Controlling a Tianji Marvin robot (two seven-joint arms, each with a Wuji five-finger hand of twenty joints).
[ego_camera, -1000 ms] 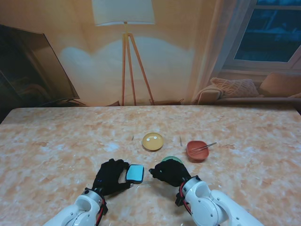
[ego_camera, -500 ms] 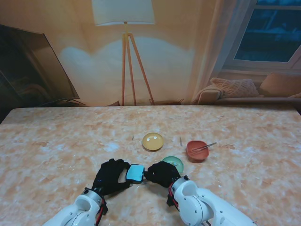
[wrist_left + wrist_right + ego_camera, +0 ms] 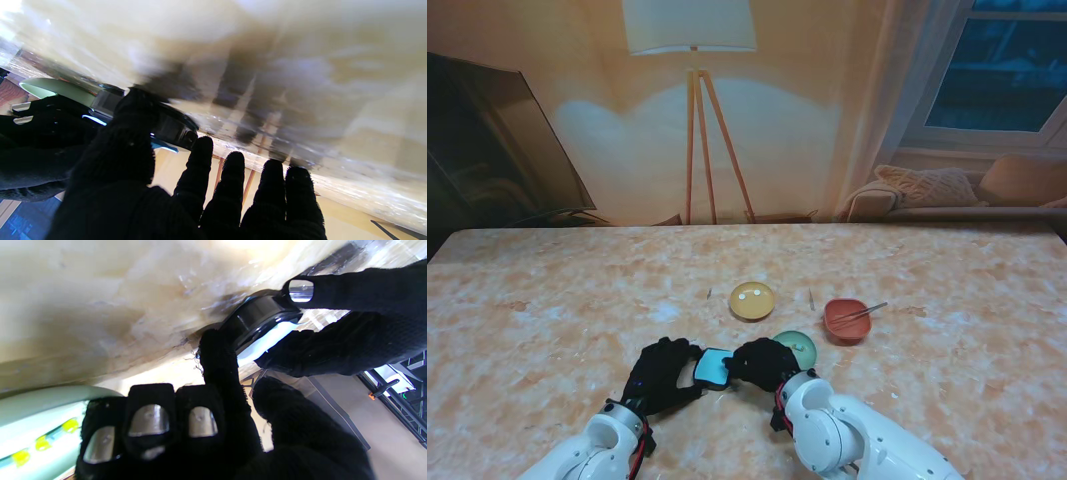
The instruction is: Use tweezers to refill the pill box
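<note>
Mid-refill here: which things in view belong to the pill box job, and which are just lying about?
For the job:
blue pill box, between left hand and right hand
tweezers resting on red bowl
yellow dish holding white pills
green dish holding yellow pills

Just about:
floor lamp
sofa

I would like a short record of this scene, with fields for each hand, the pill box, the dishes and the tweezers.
left hand: holds the pill box from its left side
right hand: fingers on the pill box's right side
pill box: blue, between both hands, on the table
yellow dish: holds small white pills
green dish: beside right hand
red bowl: tweezers rest across it, untouched
</note>
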